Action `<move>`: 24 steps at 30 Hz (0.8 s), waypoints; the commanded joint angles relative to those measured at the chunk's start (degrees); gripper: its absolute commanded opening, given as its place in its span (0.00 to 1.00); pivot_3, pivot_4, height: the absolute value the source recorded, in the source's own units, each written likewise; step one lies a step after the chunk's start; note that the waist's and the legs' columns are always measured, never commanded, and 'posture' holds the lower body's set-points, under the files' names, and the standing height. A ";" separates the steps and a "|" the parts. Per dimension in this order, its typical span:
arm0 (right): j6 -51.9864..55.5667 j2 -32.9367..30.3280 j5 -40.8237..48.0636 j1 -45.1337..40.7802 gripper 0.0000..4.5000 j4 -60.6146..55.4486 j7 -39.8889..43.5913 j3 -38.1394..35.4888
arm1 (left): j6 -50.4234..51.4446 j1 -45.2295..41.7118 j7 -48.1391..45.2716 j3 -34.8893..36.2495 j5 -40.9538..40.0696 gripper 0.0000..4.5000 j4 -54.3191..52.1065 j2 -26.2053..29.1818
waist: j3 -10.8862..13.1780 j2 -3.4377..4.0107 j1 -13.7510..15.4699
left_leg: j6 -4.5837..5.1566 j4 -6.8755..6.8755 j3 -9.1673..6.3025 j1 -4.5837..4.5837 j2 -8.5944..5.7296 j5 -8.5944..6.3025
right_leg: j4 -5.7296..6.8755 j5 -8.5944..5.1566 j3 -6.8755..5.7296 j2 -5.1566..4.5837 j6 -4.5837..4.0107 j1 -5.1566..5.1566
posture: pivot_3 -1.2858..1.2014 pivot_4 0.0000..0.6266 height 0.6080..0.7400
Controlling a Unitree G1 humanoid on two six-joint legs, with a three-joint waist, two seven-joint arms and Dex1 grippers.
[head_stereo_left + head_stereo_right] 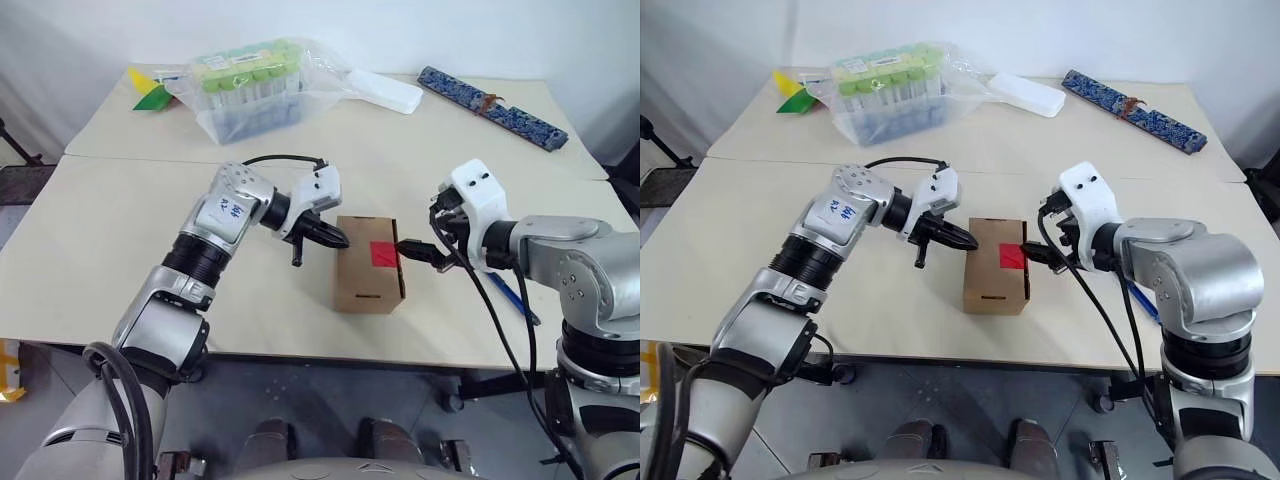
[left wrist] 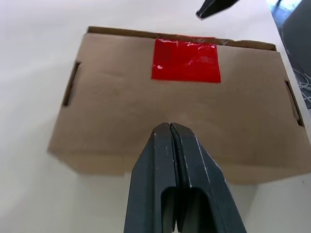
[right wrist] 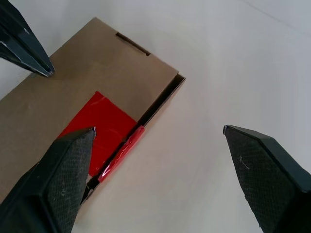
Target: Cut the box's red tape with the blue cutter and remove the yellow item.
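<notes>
The box is seen on the surface between both grippers, red tape on its top near the flap edge. Light, crushable card is judged; its side walls are best gripped. The left gripper is closed empty; the right gripper is spread wide, empty.

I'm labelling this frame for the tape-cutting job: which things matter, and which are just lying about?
Job:
- box
- red tape
- blue cutter, on the table by the right arm
- left gripper, shut
- right gripper, open

Lying about:
- tub of green-capped tubes
- blue-patterned case
- white case
- paper triangles
</notes>
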 commanded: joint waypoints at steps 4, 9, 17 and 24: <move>-0.78 0.31 1.17 1.61 0.98 -0.43 -2.44 -1.09 | -1.96 -1.91 -0.10 -0.23 1.27 0.00 0.94 -1.52 | 0.00 0.00 -0.03 | 0.00 0.00 0.01 0.00 0.00 0.00 | 0.01 0.00 0.01 0.00 0.00 -0.01 | 0.52 0.24 1.00; -2.91 0.80 1.54 2.05 0.98 2.16 -3.46 -0.64 | -2.47 -1.84 -0.38 -0.28 1.78 0.00 1.05 -1.88 | 0.00 0.00 -0.03 | 0.01 0.00 0.01 0.00 0.00 0.00 | 0.01 0.00 0.01 0.00 0.00 0.00 | 0.52 0.24 1.00; -4.85 1.90 2.13 3.28 0.98 4.28 -4.39 0.80 | -2.45 -1.58 -0.45 -0.27 1.93 0.00 0.52 -2.11 | 0.00 0.00 -0.08 | 0.01 0.00 0.01 0.01 0.01 0.00 | 0.02 0.00 0.01 0.00 0.00 0.00 | 0.52 0.24 1.00; -5.44 0.30 2.33 6.22 0.98 3.77 -4.55 2.48 | -2.18 -1.22 -0.45 -0.23 1.99 0.00 -0.11 -2.07 | 0.00 0.00 -0.12 | 0.01 0.00 0.01 0.03 0.01 0.00 | 0.05 0.00 0.02 0.00 0.00 0.00 | 0.52 0.24 1.00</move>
